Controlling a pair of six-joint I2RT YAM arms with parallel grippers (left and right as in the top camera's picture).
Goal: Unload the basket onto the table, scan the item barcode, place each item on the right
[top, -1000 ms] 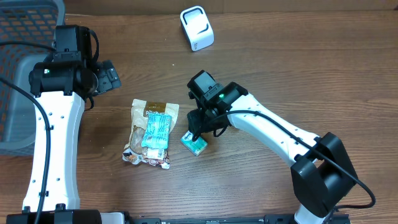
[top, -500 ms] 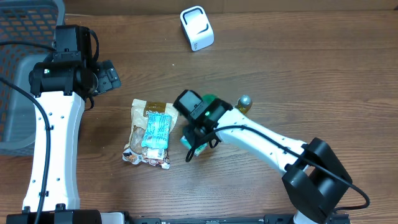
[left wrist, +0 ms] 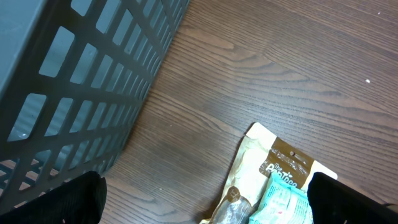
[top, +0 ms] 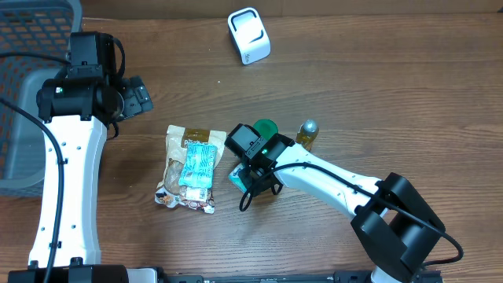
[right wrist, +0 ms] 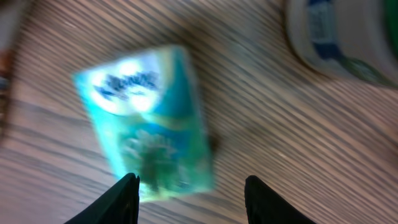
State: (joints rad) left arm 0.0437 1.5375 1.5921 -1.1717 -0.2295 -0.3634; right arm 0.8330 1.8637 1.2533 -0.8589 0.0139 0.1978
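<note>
Found small teal cardboard box (right wrist: 149,118) flat on wooden table (right wrist: 280,143), just ahead of right fingers (right wrist: 126,200), spread partway and empty. Probably needed to square up with its long sides, lower astride, close softly. Found left fingers (left wrist: 68,200) wide, holding nothing.

White lettering on the brown label of the beige paper pouch (left wrist: 264,155), just ahead of the left pincer (left wrist: 208,202), is half covered. Print on the teal carton (right wrist: 149,118) ahead of the right pincer (right wrist: 193,196) is blurred; nothing can be read.
</note>
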